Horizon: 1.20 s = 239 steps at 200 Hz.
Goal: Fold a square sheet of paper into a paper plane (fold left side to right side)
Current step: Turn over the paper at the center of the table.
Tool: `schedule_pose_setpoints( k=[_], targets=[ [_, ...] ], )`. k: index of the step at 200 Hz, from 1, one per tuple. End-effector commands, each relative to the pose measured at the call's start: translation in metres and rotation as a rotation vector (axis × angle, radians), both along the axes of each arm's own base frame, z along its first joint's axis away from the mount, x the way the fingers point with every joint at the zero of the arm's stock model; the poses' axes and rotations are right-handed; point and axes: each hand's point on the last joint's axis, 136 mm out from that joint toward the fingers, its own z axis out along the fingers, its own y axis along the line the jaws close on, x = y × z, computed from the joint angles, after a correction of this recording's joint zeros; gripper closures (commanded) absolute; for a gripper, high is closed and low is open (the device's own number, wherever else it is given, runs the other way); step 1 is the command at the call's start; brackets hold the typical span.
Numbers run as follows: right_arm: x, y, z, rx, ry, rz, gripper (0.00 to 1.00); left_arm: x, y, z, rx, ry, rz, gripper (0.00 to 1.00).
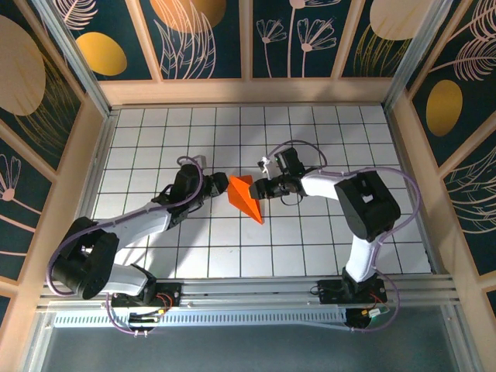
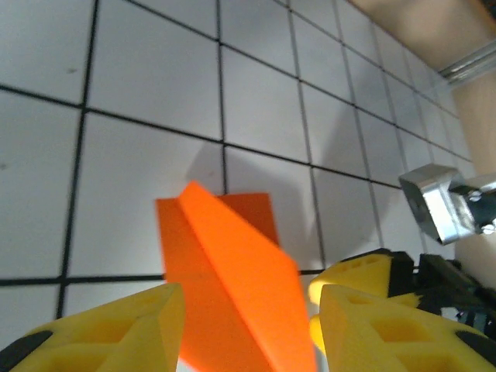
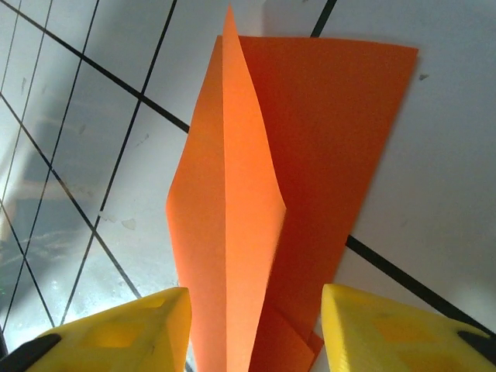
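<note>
- Nearest the bases, the pointed tip of the paper plane [image 1: 246, 198] is seen aimed near-right. Its blunt end lies farther back, so the long axis runs diagonally across the grid table [image 1: 155, 139].
- The left gripper [image 1: 216, 194] is found just beside the plane's left flank with its jaws spread. The raised orange crease stands between the fingers [image 2: 116, 329], and no pinch can be made out.
- The right gripper [image 1: 262, 188] is set opposite, on the right flank. It is likewise spread, with nothing clamped.
- The right gripper is nearer. A left-over-right fold is judged the left arm's job, since the flap on its side must be swept across toward the right gripper.
</note>
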Motion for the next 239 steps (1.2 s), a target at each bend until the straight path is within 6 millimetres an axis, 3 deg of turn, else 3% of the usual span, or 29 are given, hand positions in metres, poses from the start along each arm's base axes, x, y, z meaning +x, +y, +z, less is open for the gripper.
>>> schedule_pose_setpoints(
  k=[1,36,61,76,80,99,126,147,169,195,239],
  targets=[
    [0.000,0.020,0.010,0.066,-0.044,0.074,0.58,0.000,0.014,0.006,0.038,-0.034,0.052,0.51],
    [-0.002,0.022,0.011,0.079,-0.040,0.080,0.79,0.001,0.016,0.015,0.036,-0.059,0.063,0.48],
    [0.001,0.018,0.029,0.101,-0.082,0.069,1.00,0.004,0.016,0.028,0.018,-0.087,0.072,0.41],
    [0.000,0.018,0.049,0.137,-0.124,0.071,1.00,0.005,0.016,0.041,-0.016,-0.116,0.075,0.35],
    [0.008,0.008,0.055,0.147,-0.136,0.043,1.00,0.004,0.015,0.044,-0.028,-0.124,0.074,0.33],
    [0.012,-0.001,0.089,0.214,-0.200,0.025,1.00,0.003,0.008,0.070,-0.111,-0.203,0.019,0.25],
    [0.015,-0.017,0.140,0.309,-0.265,-0.001,1.00,-0.005,-0.010,0.112,-0.248,-0.322,-0.140,0.24],
    [0.005,-0.024,0.183,0.421,-0.313,0.020,1.00,-0.018,-0.029,0.144,-0.357,-0.409,-0.288,0.24],
    [-0.008,-0.026,0.215,0.527,-0.322,0.066,1.00,-0.031,-0.051,0.172,-0.477,-0.465,-0.451,0.27],
    [-0.023,-0.021,0.229,0.598,-0.273,0.140,1.00,-0.037,-0.069,0.191,-0.552,-0.492,-0.578,0.31],
    [-0.033,-0.017,0.233,0.617,-0.252,0.178,1.00,-0.030,-0.088,0.184,-0.549,-0.455,-0.631,0.37]
  ],
)
